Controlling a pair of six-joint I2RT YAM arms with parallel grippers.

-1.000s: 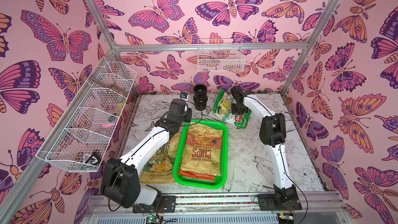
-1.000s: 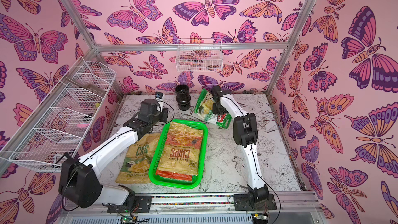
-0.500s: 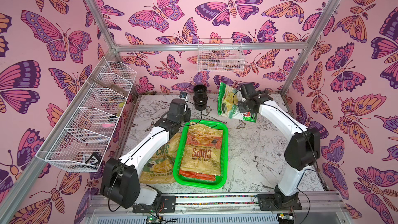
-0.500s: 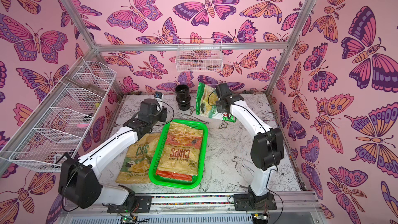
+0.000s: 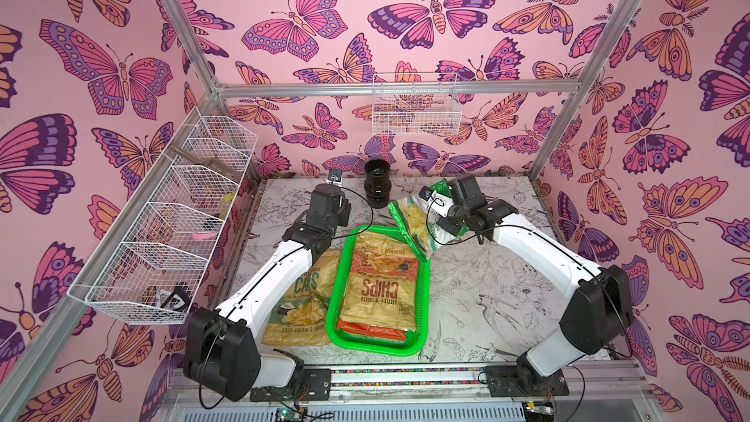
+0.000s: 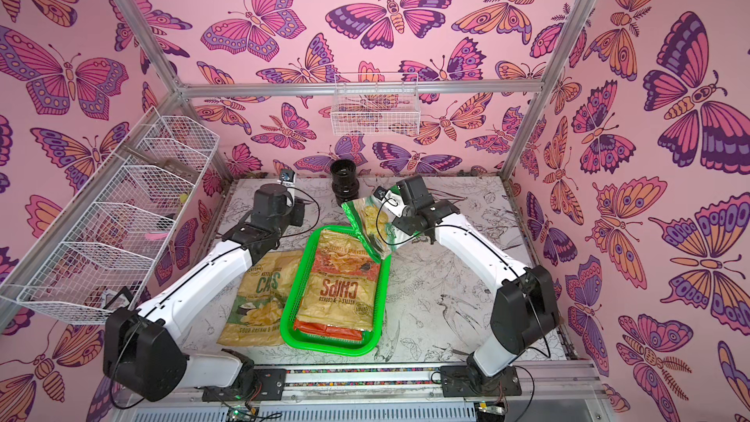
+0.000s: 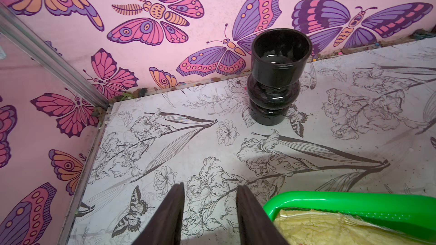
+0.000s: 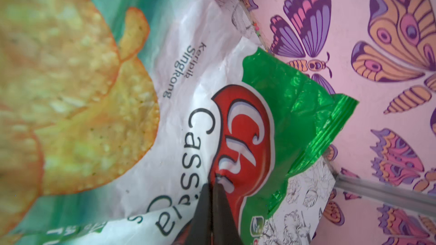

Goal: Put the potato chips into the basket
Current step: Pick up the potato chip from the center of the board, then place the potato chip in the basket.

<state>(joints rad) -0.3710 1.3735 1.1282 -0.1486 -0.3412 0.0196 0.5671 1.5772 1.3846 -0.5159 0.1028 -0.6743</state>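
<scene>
Green-and-white Cassava bag (image 5: 412,225) is up off the tabletop (image 5: 487,278) now; a second ago it lay at 12 o'clock. My right pincer (image 8: 215,181) pinches it tight, over the 1 o'clock corner of the basket (image 5: 377,349). I think the drop comes next. I read "Keripik Singkong". The "KETTLE COOKED CHIPS" bag (image 5: 381,286) lies inside. The "SOUR CREAM" bag (image 5: 302,310) waits at 9 o'clock. My left pincer (image 7: 210,199) is half open and empty.

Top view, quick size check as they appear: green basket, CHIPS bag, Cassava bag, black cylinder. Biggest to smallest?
1. green basket
2. CHIPS bag
3. Cassava bag; it hangs raised, nearer the camera, so its place against the CHIPS bag is unsure
4. black cylinder
</scene>
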